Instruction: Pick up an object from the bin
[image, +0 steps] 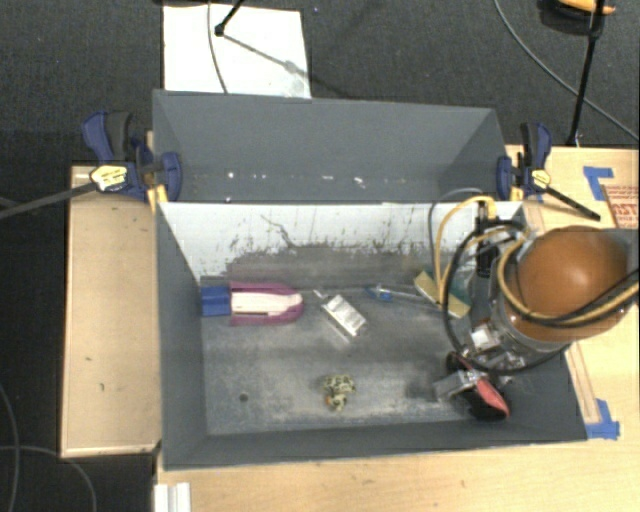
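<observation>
Red object (489, 401), partly hidden beneath hand (462, 385)

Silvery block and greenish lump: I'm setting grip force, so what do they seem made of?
The silvery block looks wrapped in foil or shiny plastic film: it is glossy, with bright glints and creases. The greenish lump looks matte and mottled, perhaps soft rubber or fabric, but it is too small to tell.

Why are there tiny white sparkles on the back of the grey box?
Camera view: that is light glinting off the metal back wall of the bin, along its fold. Camera view again: the sloped wall beneath shines pale too, and the orange cover on the arm carries a soft bright patch.
</observation>
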